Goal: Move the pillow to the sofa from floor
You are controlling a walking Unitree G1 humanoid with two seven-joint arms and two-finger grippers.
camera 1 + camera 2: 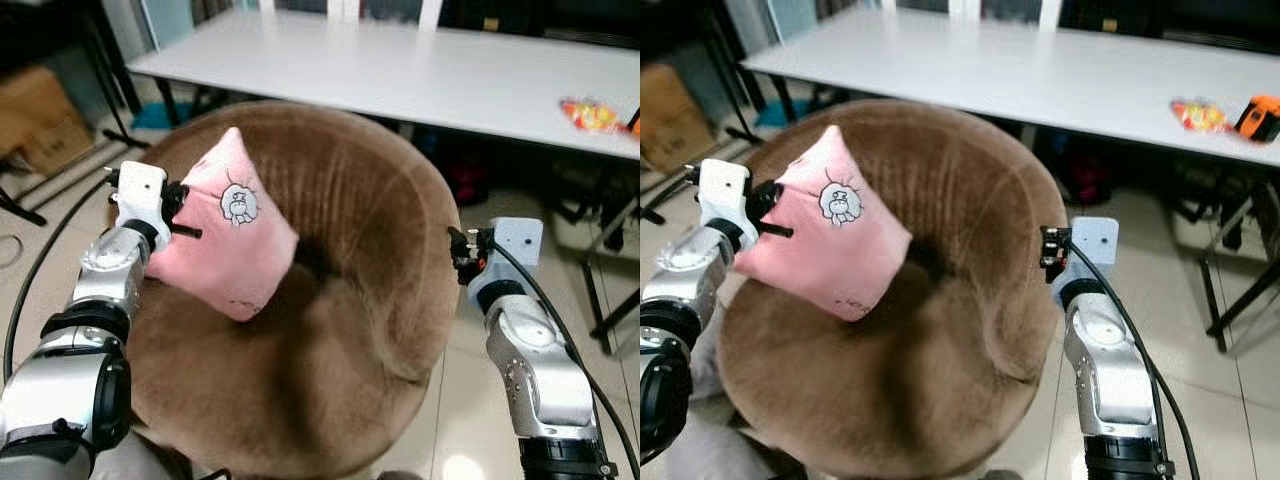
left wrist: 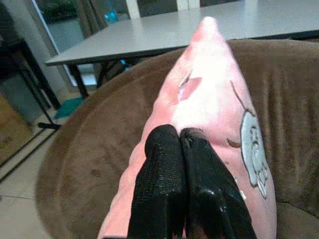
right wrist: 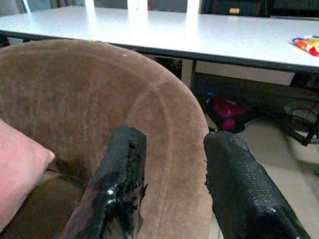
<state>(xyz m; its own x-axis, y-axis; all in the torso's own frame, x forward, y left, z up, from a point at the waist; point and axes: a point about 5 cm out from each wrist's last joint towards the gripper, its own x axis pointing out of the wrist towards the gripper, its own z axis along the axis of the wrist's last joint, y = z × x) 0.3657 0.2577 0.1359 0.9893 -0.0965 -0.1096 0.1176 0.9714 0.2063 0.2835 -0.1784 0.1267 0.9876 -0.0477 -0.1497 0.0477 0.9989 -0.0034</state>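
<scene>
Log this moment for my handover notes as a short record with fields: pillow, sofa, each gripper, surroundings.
pillow: pink pillow with a small cartoon print, resting against the inner left side of the sofa seat, one corner pointing up
sofa: round brown sofa, pillow inside it
left gripper: left gripper at the pillow's left edge, fingers closed together on its fabric
right gripper: right gripper beside the sofa's right rim, fingers open, holding nothing
surroundings: white table behind the sofa, with an orange packet on its right end
</scene>
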